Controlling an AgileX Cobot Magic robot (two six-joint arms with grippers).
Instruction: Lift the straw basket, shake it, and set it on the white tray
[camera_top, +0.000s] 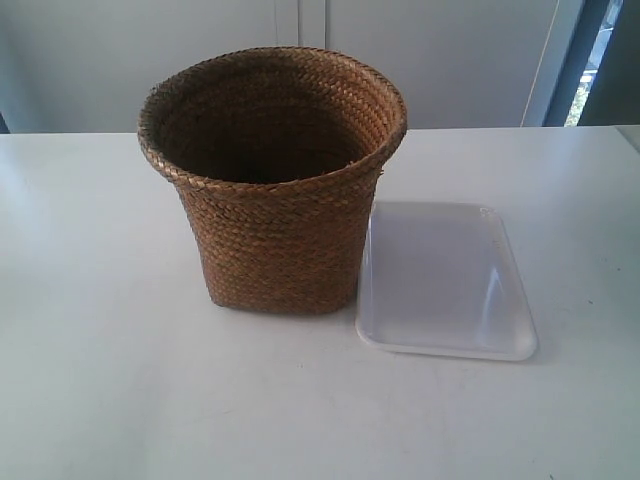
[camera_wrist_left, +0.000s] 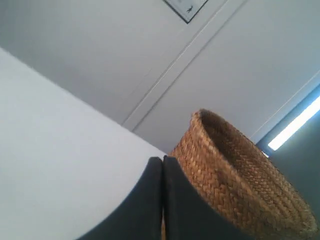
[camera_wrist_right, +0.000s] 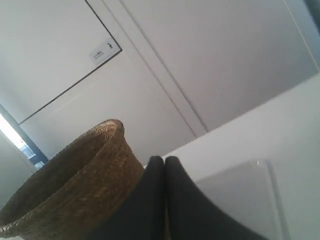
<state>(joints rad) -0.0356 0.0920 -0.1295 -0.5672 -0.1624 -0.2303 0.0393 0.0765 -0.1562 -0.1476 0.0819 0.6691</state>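
On the table (camera_top: 90, 400) the straw basket (camera_top: 272, 200) stands unlifted just beside the white tray (camera_top: 445, 285), and with left gripper (camera_wrist_left: 162, 161) and right gripper (camera_wrist_right: 164, 160) both pinched shut on nothing, opening them toward its rim seems the next need.

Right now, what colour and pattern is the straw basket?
The straw basket is brown, woven in braided horizontal bands; the exterior view shows it best.

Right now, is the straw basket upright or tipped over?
Upright: the straw basket stands on its base, rim facing up, beside the white tray.
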